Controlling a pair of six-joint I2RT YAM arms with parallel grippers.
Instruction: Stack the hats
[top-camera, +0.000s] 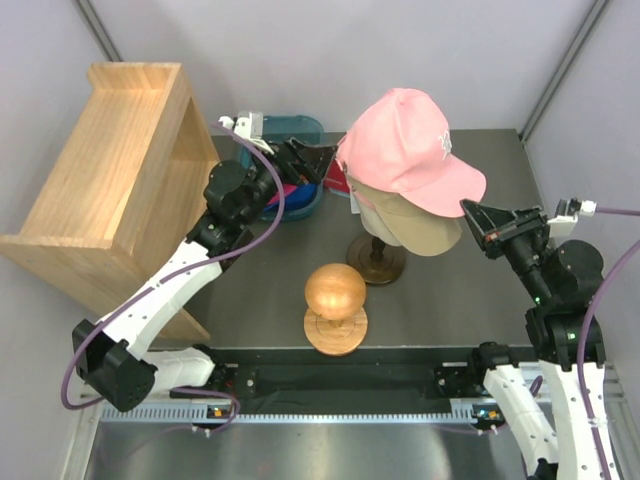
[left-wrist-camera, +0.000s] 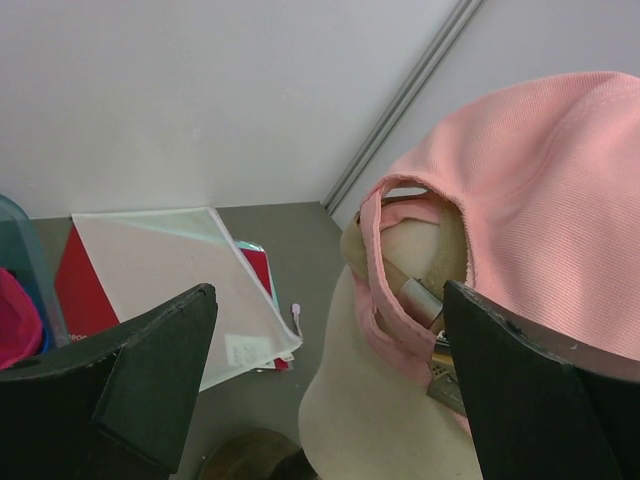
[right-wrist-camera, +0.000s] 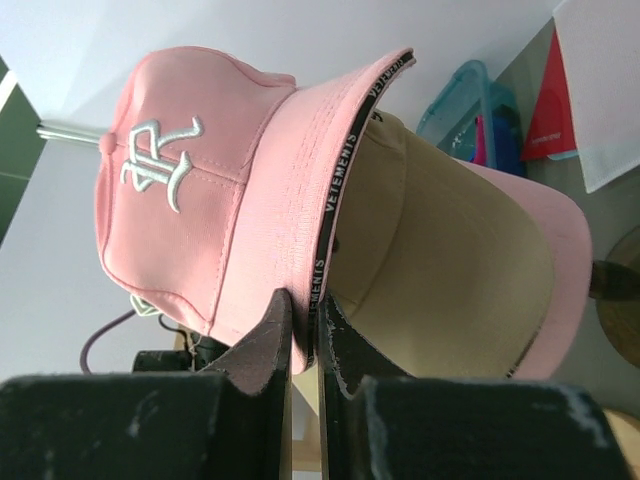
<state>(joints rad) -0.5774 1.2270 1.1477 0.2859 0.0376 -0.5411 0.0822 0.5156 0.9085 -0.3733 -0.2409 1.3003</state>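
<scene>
The right pincer (top-camera: 471, 211) was closed, its fingers (right-wrist-camera: 262, 345) pressed together on the right edge of the brim of the pink hat (top-camera: 410, 145). In the right wrist view the brim's edge ran down into the thin slit between them. The left pincer (top-camera: 318, 163) stood wide apart at the far left of the same hat and held nothing. In the left wrist view its two fingers (left-wrist-camera: 150, 380) flanked the hat's back opening and strap without touching either. The pink hat sat on top of the tan hat (top-camera: 428, 238), both on the mannequin head (left-wrist-camera: 360, 425), which stood on a dark round stand (top-camera: 376, 262) in the middle of the surface (top-camera: 450, 310). The wooden ball (top-camera: 335, 288) stood on its base just near of the stand. From above, the tan hat's brim showed below the pink brim, and a pale part of the head showed beneath it. A cream patch of the head showed between the left fingers. In the right wrist view a tan area lay behind the pink brim, and whether it was the tan hat or the brim's underside was hard to tell. The blue bin (top-camera: 300, 130) at the far side was partly hidden by the left arm. A magenta thing (left-wrist-camera: 14, 320) inside it was cut off at the frame's edge, its shape unclear.
</scene>
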